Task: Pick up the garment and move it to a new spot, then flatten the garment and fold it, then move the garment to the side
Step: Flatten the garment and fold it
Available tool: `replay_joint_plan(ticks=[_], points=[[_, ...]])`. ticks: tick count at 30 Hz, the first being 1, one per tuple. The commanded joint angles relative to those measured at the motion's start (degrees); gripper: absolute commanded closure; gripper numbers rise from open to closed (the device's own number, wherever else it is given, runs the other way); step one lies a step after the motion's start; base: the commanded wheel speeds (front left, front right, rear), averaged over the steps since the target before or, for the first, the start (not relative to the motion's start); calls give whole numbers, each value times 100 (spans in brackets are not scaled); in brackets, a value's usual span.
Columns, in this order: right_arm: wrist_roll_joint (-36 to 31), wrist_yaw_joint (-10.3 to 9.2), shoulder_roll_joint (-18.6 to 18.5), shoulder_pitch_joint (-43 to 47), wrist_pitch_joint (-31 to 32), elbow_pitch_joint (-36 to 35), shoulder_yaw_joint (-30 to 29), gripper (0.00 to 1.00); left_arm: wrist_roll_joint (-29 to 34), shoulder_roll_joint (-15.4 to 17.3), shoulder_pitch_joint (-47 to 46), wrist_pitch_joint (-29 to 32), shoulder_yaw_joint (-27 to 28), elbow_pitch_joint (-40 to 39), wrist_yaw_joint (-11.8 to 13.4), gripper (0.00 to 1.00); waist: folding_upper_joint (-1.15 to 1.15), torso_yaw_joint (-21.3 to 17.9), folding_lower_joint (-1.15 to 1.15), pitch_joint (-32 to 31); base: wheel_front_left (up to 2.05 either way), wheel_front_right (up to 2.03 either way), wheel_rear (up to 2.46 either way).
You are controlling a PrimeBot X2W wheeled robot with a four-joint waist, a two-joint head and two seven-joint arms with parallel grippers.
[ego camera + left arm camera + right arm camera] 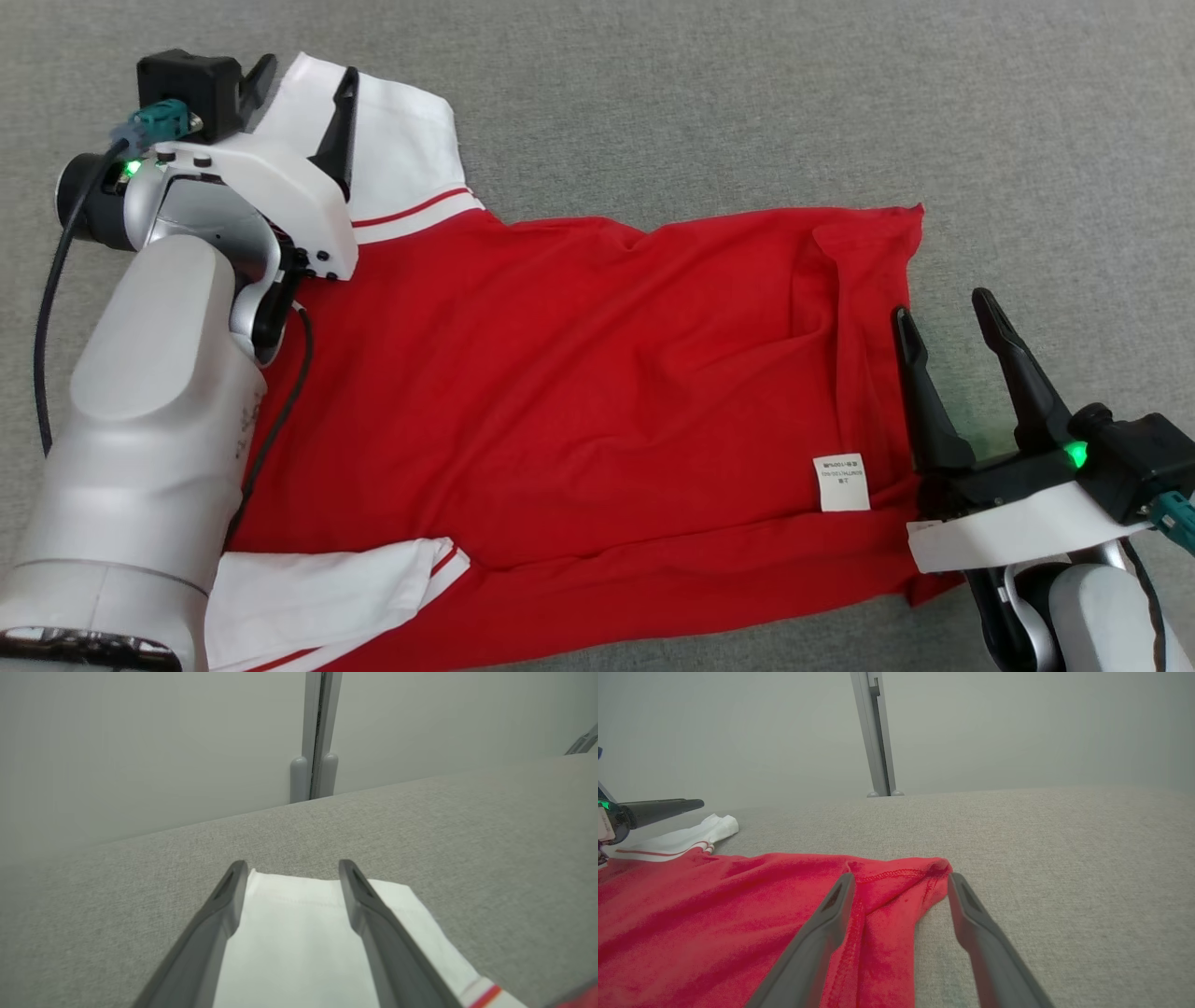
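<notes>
On the grey bench (653, 93) your red garment (579, 373) lies spread nearly flat, not yet folded. Your left end effector (313, 65) stands open astride the white sleeve (401, 140), and the right end effector (941, 303) is open at the hem (896, 875). You still have folding and moving aside to do.

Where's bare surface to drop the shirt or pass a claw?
Free: the wide grey surface beyond the far edge of the red shirt, right of the upper white sleeve; also past the hem, right of the right claw. Crowded: the left side, left claw over that sleeve.
</notes>
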Motion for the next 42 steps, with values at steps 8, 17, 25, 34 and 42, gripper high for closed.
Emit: replay_joint_plan(ticks=[8, 17, 25, 34, 42], points=[[136, -2, -53, -207, -111, 224, -129, 0, -23, 28, -679, 374, -54, 1731, 36, 56, 0, -230, 0, 215, 0, 0, 0], [381, -2, -400, -897, 102, 481, -380, 0, -111, -39, -839, -406, -104, 2238, -82, 100, 0, -66, 0, 209, 0, 0, 0], [750, -2, -789, -1935, 603, 1650, 27, 0, -206, -239, -1023, -885, -236, 2471, -176, 100, 0, 170, 0, 246, 0, 0, 0], [1217, -2, -1161, -1854, 1085, 2321, 681, 56, -387, -335, -1050, -1274, -268, 2494, -209, 100, 0, 354, 0, 200, 0, 0, 0], [1464, -6, -1293, -1885, 795, 1916, 384, 100, -556, -158, -826, -1395, -54, 1906, -213, 100, 0, 422, 0, 17, 0, 0, 0]])
